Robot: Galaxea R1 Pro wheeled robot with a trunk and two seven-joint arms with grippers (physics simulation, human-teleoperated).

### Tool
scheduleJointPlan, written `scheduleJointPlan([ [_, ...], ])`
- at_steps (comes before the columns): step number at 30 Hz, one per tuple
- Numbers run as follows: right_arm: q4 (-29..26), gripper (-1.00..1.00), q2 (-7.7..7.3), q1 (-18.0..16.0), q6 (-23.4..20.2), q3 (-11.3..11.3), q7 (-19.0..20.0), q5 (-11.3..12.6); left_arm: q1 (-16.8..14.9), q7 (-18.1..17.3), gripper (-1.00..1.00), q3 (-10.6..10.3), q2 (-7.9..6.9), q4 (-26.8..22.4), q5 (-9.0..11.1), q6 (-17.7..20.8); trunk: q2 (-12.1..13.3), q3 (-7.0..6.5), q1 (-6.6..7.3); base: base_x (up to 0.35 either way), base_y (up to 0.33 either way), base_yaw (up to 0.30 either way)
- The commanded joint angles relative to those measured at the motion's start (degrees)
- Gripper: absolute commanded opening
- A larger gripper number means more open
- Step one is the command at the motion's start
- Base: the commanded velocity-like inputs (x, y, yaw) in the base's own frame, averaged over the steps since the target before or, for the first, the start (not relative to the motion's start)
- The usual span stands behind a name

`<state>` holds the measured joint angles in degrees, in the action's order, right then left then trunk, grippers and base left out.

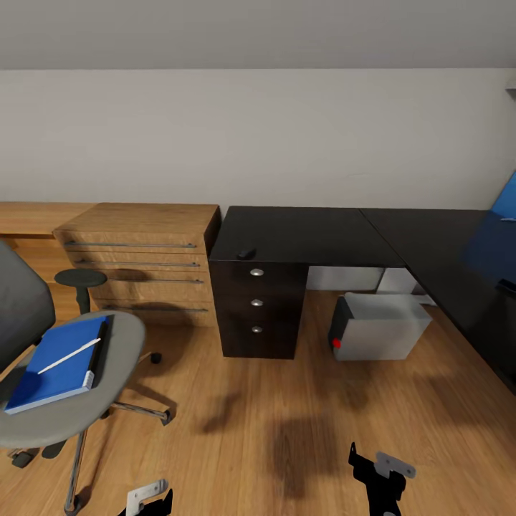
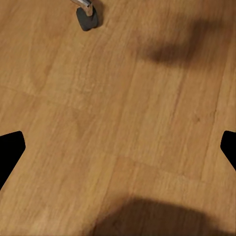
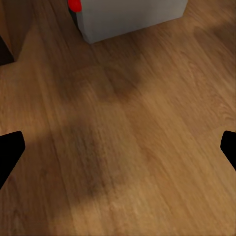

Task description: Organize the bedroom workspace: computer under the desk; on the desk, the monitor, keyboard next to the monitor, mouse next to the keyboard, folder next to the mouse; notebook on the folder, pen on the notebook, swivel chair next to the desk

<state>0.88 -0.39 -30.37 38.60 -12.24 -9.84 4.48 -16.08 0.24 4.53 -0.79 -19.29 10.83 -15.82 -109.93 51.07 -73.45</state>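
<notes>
Wood floor stretches under both tools, left gripper (image 1: 149, 497) and right gripper (image 1: 381, 473), each spread open and empty. Ahead-left of them the folder (image 1: 57, 363) with pen (image 1: 69, 355) waits on the swivel chair (image 1: 107, 401); ahead-right the computer (image 1: 376, 326) sits under the desk (image 1: 308, 236). Most steps look undone.

Monitor (image 1: 507, 197) clipped by right frame edge, swivel chair (image 1: 43, 401) cut off at left, small dark item (image 1: 246, 253) on tabletop (image 1: 308, 233) too small to identify.

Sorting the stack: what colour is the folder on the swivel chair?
Blue; the folder shows best in the head view, with a white pen on it.
</notes>
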Motion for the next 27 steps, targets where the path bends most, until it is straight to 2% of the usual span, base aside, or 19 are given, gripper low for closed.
scheduleJointPlan([
  [1, 0.09, 1.0, -0.02, -0.05, 0.25, 0.2, 0.08, 0.45, -0.02, 0.02, 1.0, -0.04, 0.0, 0.04, 0.31, -0.17, -0.02, 0.04, 0.01, 0.0, 0.0, 0.0],
  [11, 0.09, 1.0, -0.05, -0.06, 0.33, 0.18, 0.03, 0.45, -0.03, 0.02, 1.0, -0.03, 0.09, 0.11, 0.35, -0.26, -0.02, 0.04, 0.01, 0.0, 0.0, 0.015],
  [27, 0.09, 1.0, 0.0, -0.04, 0.33, 0.2, 0.0, 0.45, -0.01, 0.02, 1.0, 0.04, 0.09, 2.3, 0.38, -2.64, -0.02, 0.04, 0.01, 0.0, 0.0, 0.151],
])
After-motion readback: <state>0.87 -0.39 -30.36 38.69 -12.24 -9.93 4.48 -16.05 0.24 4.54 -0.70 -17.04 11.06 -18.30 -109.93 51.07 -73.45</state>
